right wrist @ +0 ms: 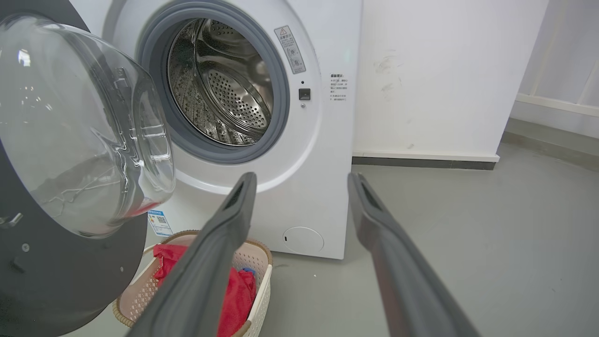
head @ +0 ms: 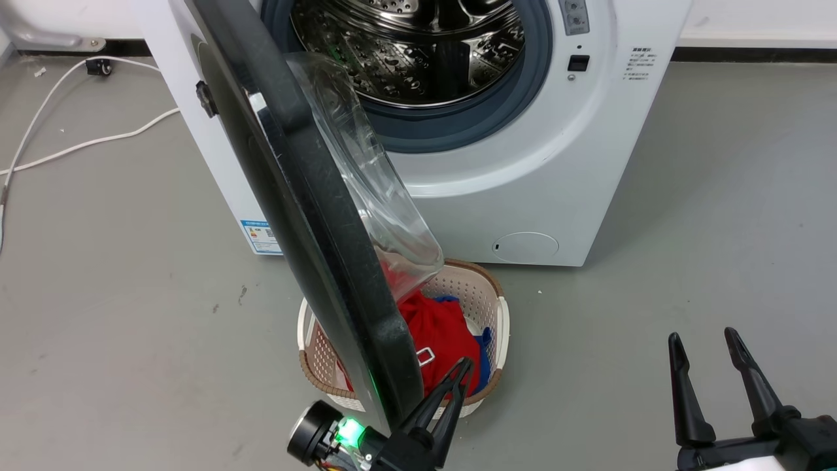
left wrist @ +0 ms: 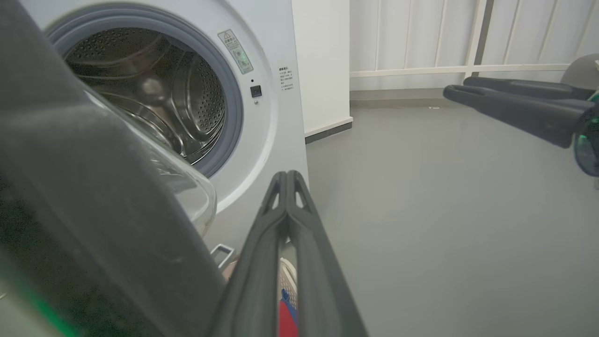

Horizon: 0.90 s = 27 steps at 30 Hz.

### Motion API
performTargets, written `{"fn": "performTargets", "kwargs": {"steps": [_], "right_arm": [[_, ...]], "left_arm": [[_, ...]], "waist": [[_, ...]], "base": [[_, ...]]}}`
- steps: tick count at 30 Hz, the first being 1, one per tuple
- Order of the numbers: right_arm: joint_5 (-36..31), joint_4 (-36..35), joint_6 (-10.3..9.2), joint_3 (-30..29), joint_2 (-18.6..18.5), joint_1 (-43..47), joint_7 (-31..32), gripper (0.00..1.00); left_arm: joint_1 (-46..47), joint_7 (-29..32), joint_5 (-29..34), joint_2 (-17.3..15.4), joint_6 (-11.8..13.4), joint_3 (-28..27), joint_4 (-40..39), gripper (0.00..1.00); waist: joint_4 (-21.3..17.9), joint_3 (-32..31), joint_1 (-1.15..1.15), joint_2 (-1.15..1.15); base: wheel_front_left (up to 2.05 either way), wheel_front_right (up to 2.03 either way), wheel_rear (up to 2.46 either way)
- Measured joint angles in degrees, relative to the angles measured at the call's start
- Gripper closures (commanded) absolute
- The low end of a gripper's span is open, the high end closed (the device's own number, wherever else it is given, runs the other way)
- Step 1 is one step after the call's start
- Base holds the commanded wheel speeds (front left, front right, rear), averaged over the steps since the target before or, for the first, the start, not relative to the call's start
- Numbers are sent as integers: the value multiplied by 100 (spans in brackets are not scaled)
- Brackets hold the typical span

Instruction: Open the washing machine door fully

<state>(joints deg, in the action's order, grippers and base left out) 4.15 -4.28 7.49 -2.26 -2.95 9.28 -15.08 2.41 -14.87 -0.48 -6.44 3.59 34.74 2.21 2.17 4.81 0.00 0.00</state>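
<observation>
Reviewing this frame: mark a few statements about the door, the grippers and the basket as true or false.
1. The washing machine door is shut over the drum. False: it stands swung out, leaving the drum mouth exposed.
2. The right gripper is open and empty. True.
3. The left gripper is spread wide open. False: it is shut, close to the door's outer edge.
4. A basket holding red cloth sits on the floor in front of the washing machine. True.
</observation>
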Motion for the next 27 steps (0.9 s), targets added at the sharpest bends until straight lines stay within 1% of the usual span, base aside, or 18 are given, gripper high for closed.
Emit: {"fn": "performTargets", "kwargs": {"steps": [6, 10, 15, 21, 27], "right_arm": [[1, 43, 1, -1, 0, -47, 0, 0], [14, 58, 0, -20, 0, -47, 0, 0], [49, 97, 0, -37, 0, -37, 0, 0], [93, 149, 0, -44, 1, 55, 0, 0], [93, 163, 0, -71, 1, 85, -1, 0]], "left_arm": [[-15, -12, -135, 13, 71, -96, 396, 100], [-51, -20, -179, 41, 111, -143, 414, 100], [-254, -21, -225, 35, 258, -268, 305, 100], [-627, -21, -241, -127, 460, -511, 2, 100], [-767, -20, -285, -313, 711, -898, -245, 100]], "waist": [[86, 54, 0, 0], [149, 69, 0, 0], [287, 55, 0, 0], [537, -18, 0, 0], [793, -26, 0, 0]], "base": [[0, 0, 0], [0, 0, 0], [0, 0, 0], [0, 0, 0], [0, 0, 0]]}}
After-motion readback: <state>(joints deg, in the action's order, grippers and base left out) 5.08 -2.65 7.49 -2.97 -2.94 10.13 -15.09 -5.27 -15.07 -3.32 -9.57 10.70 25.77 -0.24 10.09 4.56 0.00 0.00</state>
